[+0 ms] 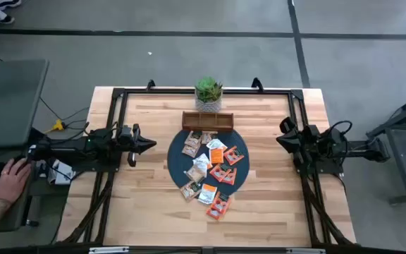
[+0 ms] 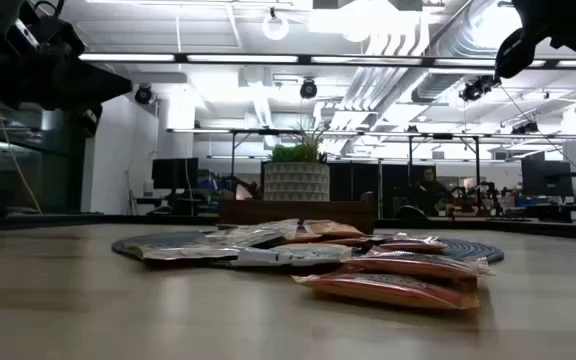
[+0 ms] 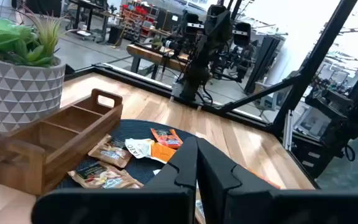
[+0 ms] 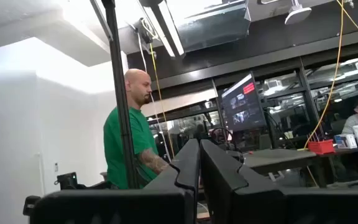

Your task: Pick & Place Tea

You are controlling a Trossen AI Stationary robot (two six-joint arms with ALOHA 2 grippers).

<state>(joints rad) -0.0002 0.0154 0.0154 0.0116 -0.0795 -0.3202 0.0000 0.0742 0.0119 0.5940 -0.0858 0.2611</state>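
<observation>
The tea sachets (image 1: 210, 172) lie in a loose heap on the dark round mat (image 1: 175, 161) at the middle of the table (image 1: 146, 219), orange-red, tan and white ones overlapping, with one orange-red sachet (image 1: 218, 206) spilling off the mat's near edge. Just beyond the mat on the far side stands the wooden compartment tray (image 1: 208, 121), its long axis running left to right, and behind it a potted plant (image 1: 208, 94).

The left gripper (image 1: 149, 144) is parked at the left of the table with its fingers pressed together and holding nothing, pointing right toward the mat. The right gripper (image 1: 280, 137) sits at the right side, likewise closed and empty, pointing left. Both hang above the tabletop, well apart from the heap, which lies between them.

From the high view the left gripper looks nearer to the mat's edge than the right one does (though not by much, and the tan sachets (image 3: 102, 167) on the left of the pile show plainly in its wrist view, beside the tray). The orange-red ones cluster on the right half, so I judge either arm could start with its own side. At the left edge a person's hand (image 1: 10, 180) rests beside a keyboard.
</observation>
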